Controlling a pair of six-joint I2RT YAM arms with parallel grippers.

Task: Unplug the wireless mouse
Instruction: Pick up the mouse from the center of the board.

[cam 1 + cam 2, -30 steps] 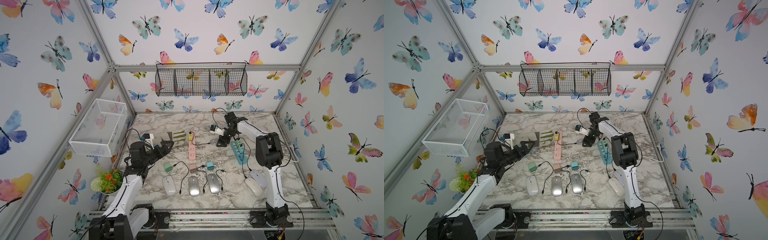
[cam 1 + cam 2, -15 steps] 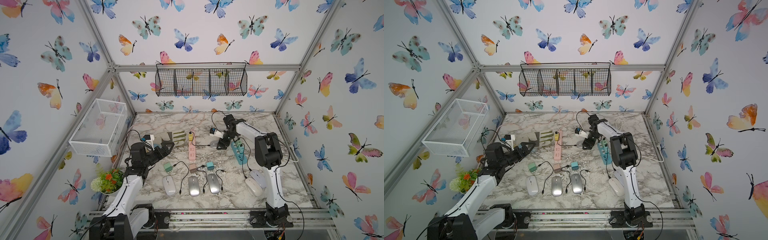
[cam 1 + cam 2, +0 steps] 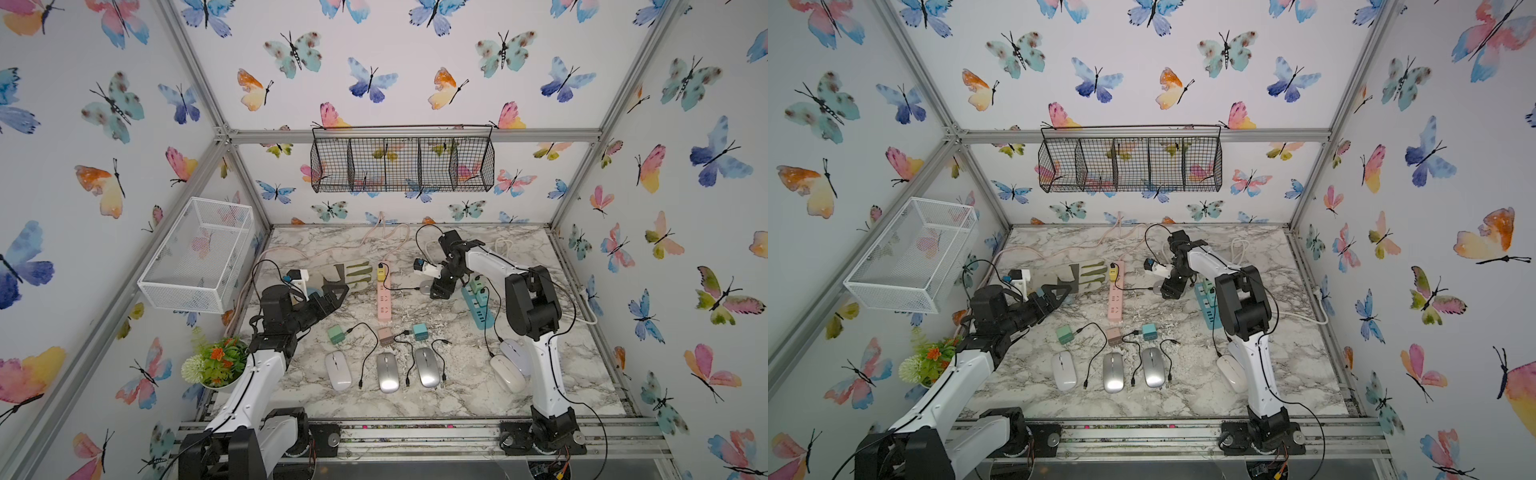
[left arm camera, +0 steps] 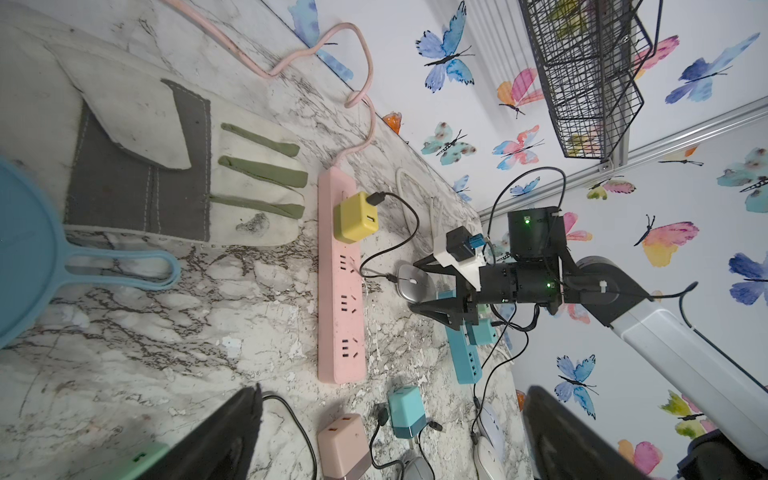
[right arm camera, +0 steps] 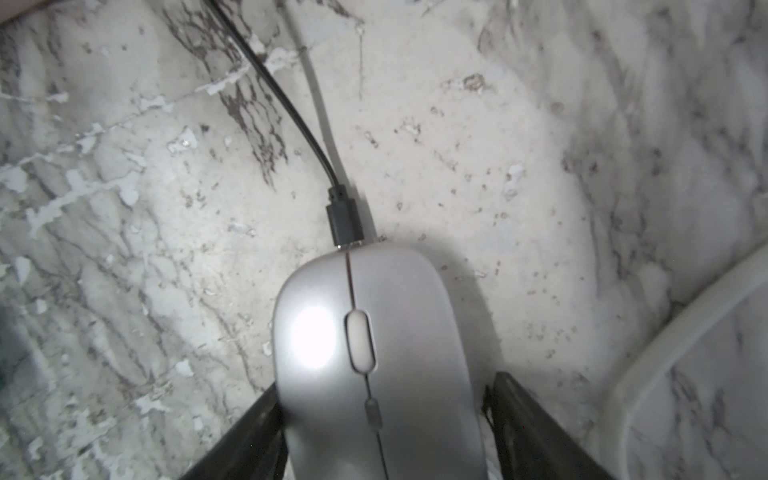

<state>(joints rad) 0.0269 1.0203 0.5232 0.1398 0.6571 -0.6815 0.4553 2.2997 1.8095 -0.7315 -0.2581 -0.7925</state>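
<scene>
Toward the back of the marble tabletop (image 3: 457, 397), between butterfly walls (image 3: 415, 75), both top views show the right gripper (image 3: 435, 293) low over the silver mouse (image 3: 424, 287); the left gripper (image 3: 338, 291) hangs wide apart, empty. Left wrist: a black cable (image 4: 415, 220) runs from the yellow charger (image 4: 356, 218) to it. Right wrist: jaws apart astride the mouse, we judge to steady it; plug (image 5: 343, 220) not yet pulled.

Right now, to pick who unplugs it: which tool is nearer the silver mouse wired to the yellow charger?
Right. The right tool straddles the mouse. The left tool sits left of the pink power strip, by the glove.
</scene>
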